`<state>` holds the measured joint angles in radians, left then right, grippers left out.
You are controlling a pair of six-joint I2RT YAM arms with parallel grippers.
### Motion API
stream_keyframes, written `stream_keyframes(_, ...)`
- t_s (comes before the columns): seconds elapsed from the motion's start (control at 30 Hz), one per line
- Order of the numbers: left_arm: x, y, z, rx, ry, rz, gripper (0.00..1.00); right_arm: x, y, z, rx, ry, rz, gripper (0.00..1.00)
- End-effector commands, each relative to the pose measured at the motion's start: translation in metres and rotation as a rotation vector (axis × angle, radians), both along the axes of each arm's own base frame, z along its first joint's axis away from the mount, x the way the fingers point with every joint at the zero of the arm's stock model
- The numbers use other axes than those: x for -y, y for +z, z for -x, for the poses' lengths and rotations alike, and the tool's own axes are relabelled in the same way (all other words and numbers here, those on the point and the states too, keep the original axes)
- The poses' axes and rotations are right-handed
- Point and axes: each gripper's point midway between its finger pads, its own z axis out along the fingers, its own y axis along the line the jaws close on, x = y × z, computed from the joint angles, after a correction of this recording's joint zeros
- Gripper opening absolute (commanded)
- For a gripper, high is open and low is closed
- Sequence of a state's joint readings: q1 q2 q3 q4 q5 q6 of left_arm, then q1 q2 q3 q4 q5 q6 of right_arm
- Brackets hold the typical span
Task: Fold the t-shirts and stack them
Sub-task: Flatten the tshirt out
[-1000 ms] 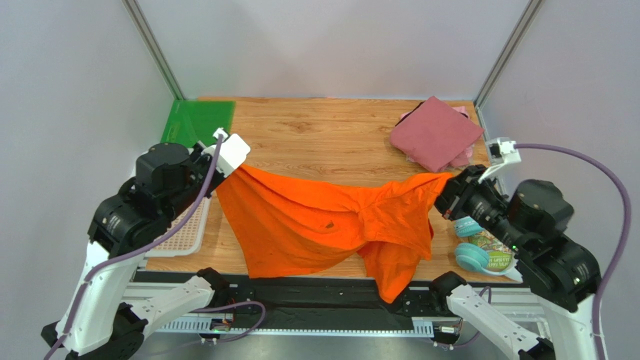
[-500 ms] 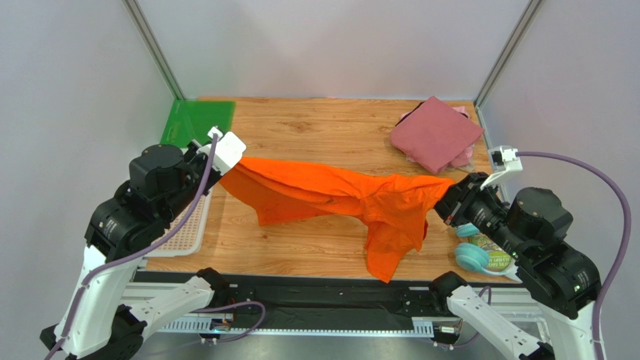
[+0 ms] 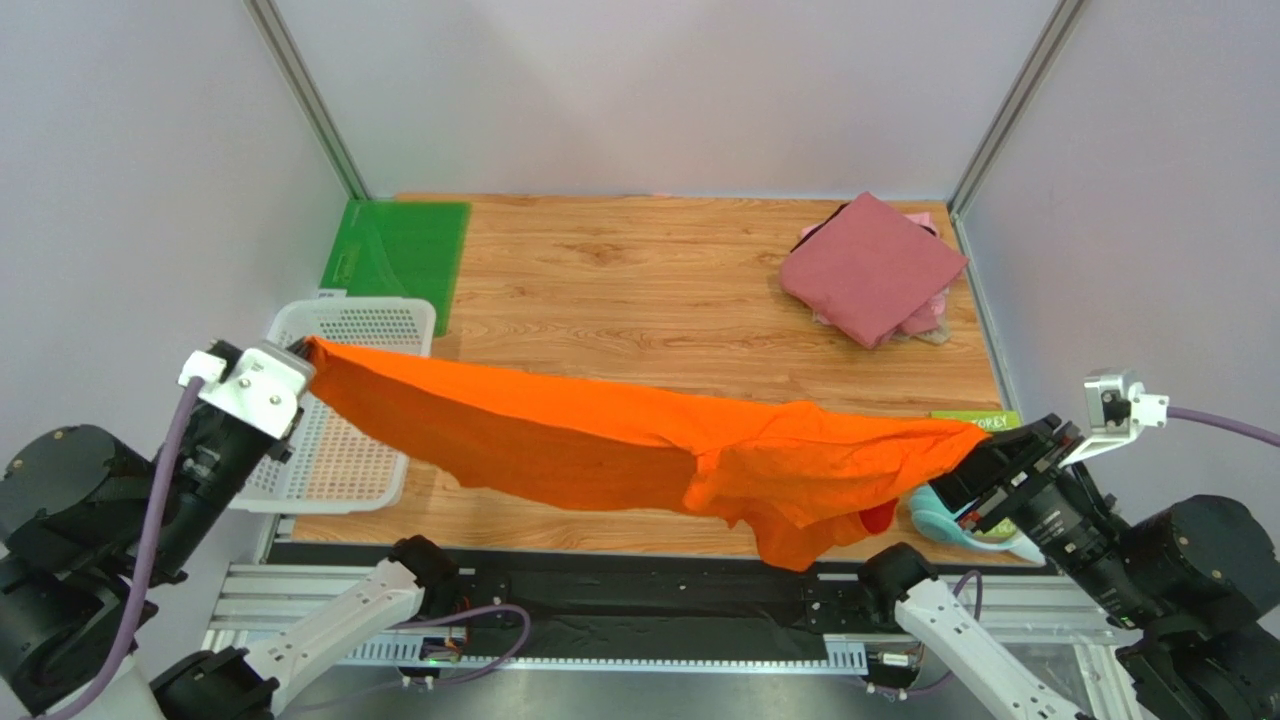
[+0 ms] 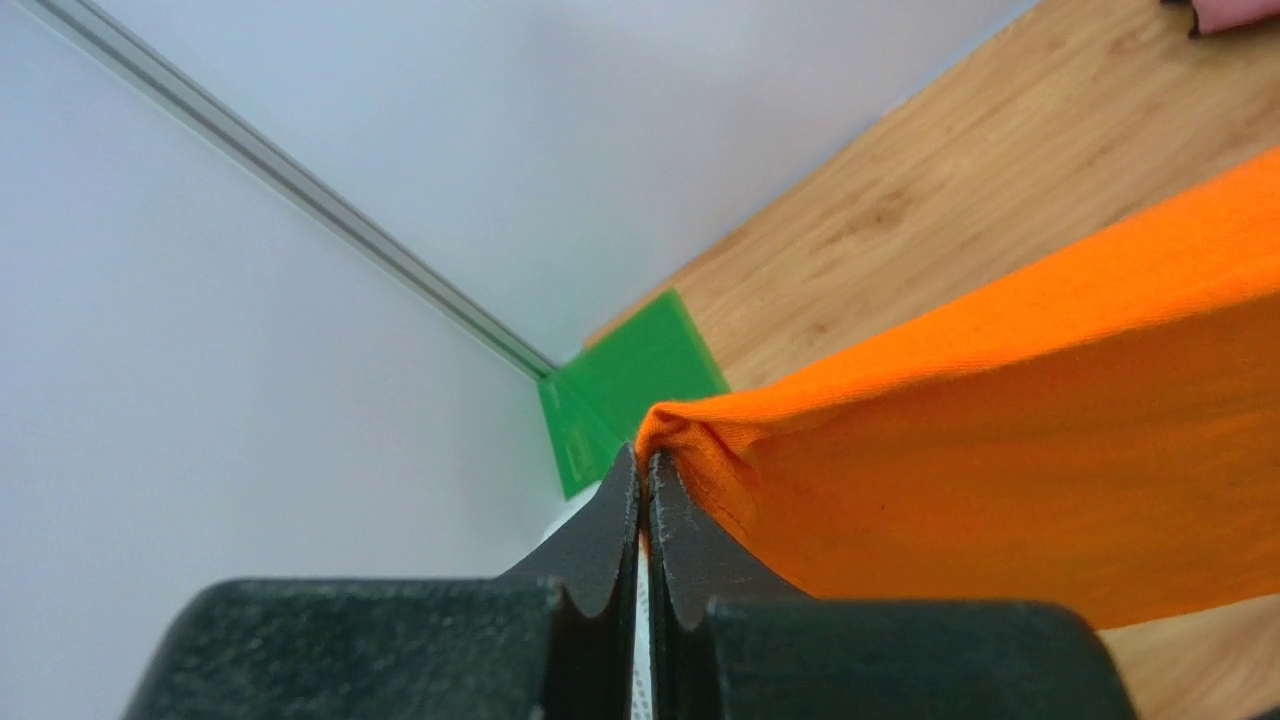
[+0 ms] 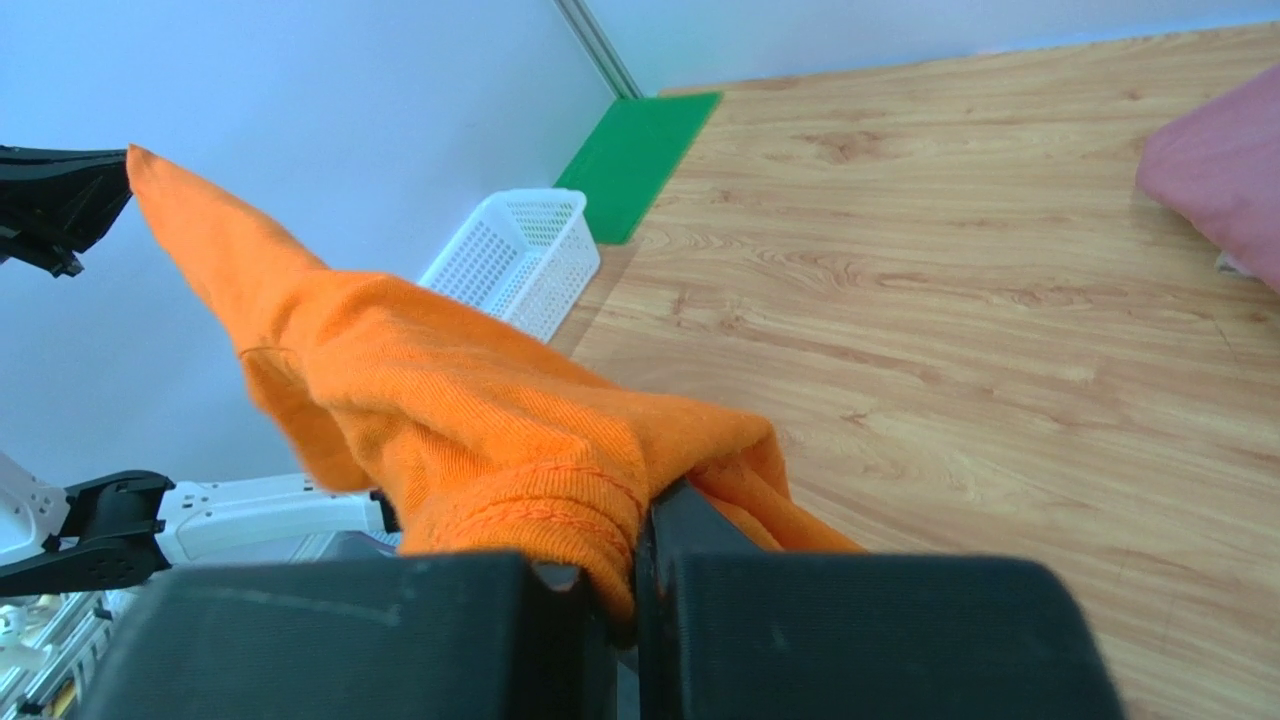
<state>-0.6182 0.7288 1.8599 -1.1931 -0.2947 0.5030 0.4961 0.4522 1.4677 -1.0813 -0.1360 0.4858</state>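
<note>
from above, the orange t-shirt [image 3: 646, 450] hangs stretched over the tabletop's [image 3: 646, 285] near edge between left pincer [image 3: 310, 354] and right pincer [image 3: 984, 458]; a folded maroon t-shirt [image 3: 872, 267] lies far right. left wrist view: pincer clenched on an orange corner. right wrist view: pincer clenched on bunched orange cloth.

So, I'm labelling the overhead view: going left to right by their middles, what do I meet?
left gripper → green sheet → orange shirt → maroon shirt → right gripper
</note>
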Motion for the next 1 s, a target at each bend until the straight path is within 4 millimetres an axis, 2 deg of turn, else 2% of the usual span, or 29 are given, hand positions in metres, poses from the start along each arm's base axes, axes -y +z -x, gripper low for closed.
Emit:
stream_keyframes(0.0,0.003,-0.052,-0.015,-0.138,0.044,-0.092,0.0,-0.006,-0.024,-0.012,-0.08,-0.007,0.029,0.0)
stream_keyframes(0.07,0.01,-0.059,-0.024,-0.139,0.039,-0.097,0.0,-0.008,-0.034,-0.025,-0.109,-0.029,0.055,0.0)
stream_keyframes(0.1,0.016,-0.074,-0.033,-0.172,0.038,-0.127,0.0,-0.012,-0.042,-0.035,-0.145,-0.037,0.078,0.0)
stream_keyframes(0.17,0.031,-0.083,-0.048,-0.182,0.014,-0.142,0.0,-0.016,-0.06,-0.052,-0.198,-0.061,0.116,0.0)
stream_keyframes(0.2,0.042,-0.104,-0.061,-0.23,0.0,-0.18,0.0,-0.02,-0.069,-0.062,-0.227,-0.069,0.139,0.0)
stream_keyframes(0.23,0.05,-0.106,-0.073,-0.214,-0.005,-0.188,0.0,-0.024,-0.081,-0.074,-0.249,-0.081,0.156,0.0)
stream_keyframes(0.27,0.057,-0.127,-0.084,-0.249,-0.005,-0.226,0.0,-0.027,-0.087,-0.081,-0.256,-0.08,0.176,0.0)
stream_keyframes(0.3,0.068,-0.131,-0.102,-0.24,-0.005,-0.239,0.0,-0.03,-0.097,-0.095,-0.284,-0.096,0.207,0.0)
stream_keyframes(0.33,0.071,-0.139,-0.113,-0.241,0.001,-0.276,0.0,-0.033,-0.103,-0.106,-0.288,-0.106,0.221,0.0)
stream_keyframes(0.37,0.075,-0.154,-0.125,-0.264,0.009,-0.304,0.0,-0.034,-0.107,-0.115,-0.286,-0.112,0.253,0.0)
stream_keyframes(0.4,0.088,-0.165,-0.144,-0.293,-0.013,-0.311,0.0,-0.038,-0.117,-0.13,-0.322,-0.124,0.289,0.0)
stream_keyframes(0.43,0.08,-0.173,-0.158,-0.332,0.022,-0.298,0.0,-0.038,-0.118,-0.142,-0.325,-0.142,0.293,0.0)
stream_keyframes(0.47,0.09,-0.185,-0.18,-0.396,-0.003,-0.292,0.0,-0.038,-0.123,-0.153,-0.337,-0.156,0.309,0.0)
stream_keyframes(0.5,0.087,-0.192,-0.192,-0.437,0.012,-0.284,0.0,-0.045,-0.122,-0.163,-0.335,-0.134,0.286,0.0)
stream_keyframes(0.53,0.072,-0.198,-0.208,-0.472,0.064,-0.274,0.0,-0.039,-0.135,-0.182,-0.387,-0.167,0.283,0.0)
stream_keyframes(0.57,0.071,-0.211,-0.229,-0.517,0.083,-0.287,0.0,-0.042,-0.144,-0.188,-0.418,-0.143,0.264,0.0)
stream_keyframes(0.6,0.066,-0.213,-0.244,-0.51,0.104,-0.287,0.0,-0.042,-0.144,-0.201,-0.412,-0.148,0.234,0.0)
stream_keyframes(0.63,0.054,-0.218,-0.258,-0.513,0.146,-0.287,0.0,-0.035,-0.159,-0.217,-0.454,-0.174,0.228,0.0)
stream_keyframes(0.67,0.05,-0.227,-0.277,-0.521,0.165,-0.301,0.0,-0.036,-0.168,-0.224,-0.47,-0.163,0.223,0.0)
stream_keyframes(0.7,0.046,-0.232,-0.287,-0.531,0.181,-0.302,0.0,-0.036,-0.169,-0.237,-0.457,-0.168,0.216,0.0)
stream_keyframes(0.73,0.039,-0.223,-0.3,-0.516,0.207,-0.285,0.0,-0.033,-0.185,-0.252,-0.502,-0.178,0.22,0.0)
stream_keyframes(0.77,0.038,-0.242,-0.313,-0.562,0.218,-0.293,0.0,-0.036,-0.191,-0.259,-0.521,-0.155,0.213,0.0)
stream_keyframes(0.8,0.034,-0.243,-0.322,-0.565,0.233,-0.293,0.0,-0.037,-0.186,-0.272,-0.506,-0.153,0.203,0.0)
stream_keyframes(0.83,0.029,-0.235,-0.334,-0.548,0.253,-0.282,0.0,-0.036,-0.189,-0.28,-0.516,-0.155,0.204,0.0)
stream_keyframes(0.87,0.028,-0.251,-0.344,-0.579,0.263,-0.293,0.0,-0.04,-0.207,-0.293,-0.57,-0.136,0.212,0.0)
stream_keyframes(0.9,0.028,-0.253,-0.35,-0.585,0.268,-0.292,0.0,-0.041,-0.202,-0.303,-0.562,-0.132,0.207,0.0)
stream_keyframes(0.93,0.027,-0.25,-0.356,-0.577,0.273,-0.285,0.0,-0.042,-0.206,-0.312,-0.583,-0.127,0.198,0.0)
stream_keyframes(0.97,0.029,-0.26,-0.362,-0.598,0.272,-0.289,0.0,-0.045,-0.221,-0.321,-0.628,-0.111,0.193,0.0)
